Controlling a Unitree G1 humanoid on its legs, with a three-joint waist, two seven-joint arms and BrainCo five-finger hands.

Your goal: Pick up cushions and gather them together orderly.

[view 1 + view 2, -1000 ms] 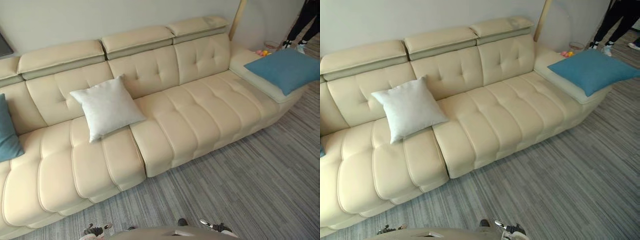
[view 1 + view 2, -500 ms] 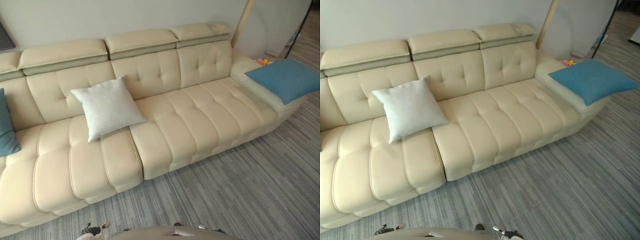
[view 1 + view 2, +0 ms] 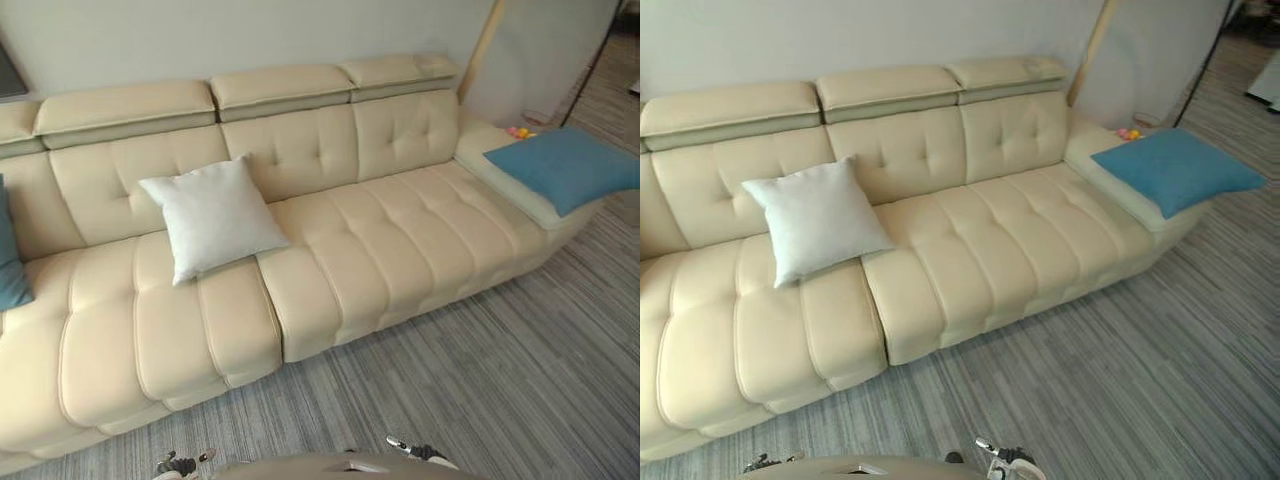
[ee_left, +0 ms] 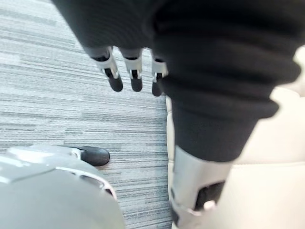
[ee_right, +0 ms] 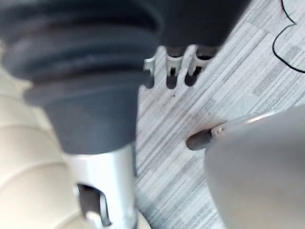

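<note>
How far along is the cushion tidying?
Done: nothing. The white square fabric cushion leans on the cream leather sofa, one blue fabric cushion lies at its right end, another blue cushion at its left edge. In hand: nothing; left hand and right hand hang open. Left: gathering all three.

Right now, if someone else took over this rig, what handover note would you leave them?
Left hand: open, empty, hanging over the floor beside the sofa.
Right hand: open, empty, also hanging over the floor.
Cushions: the white cushion leans on the backrest over the left seat. One blue cushion lies flat on the sofa's right end. A second blue cushion shows at the far left edge.
Done: nothing gathered; all three sit apart.
Left: pick up each cushion and set them together neatly.
</note>
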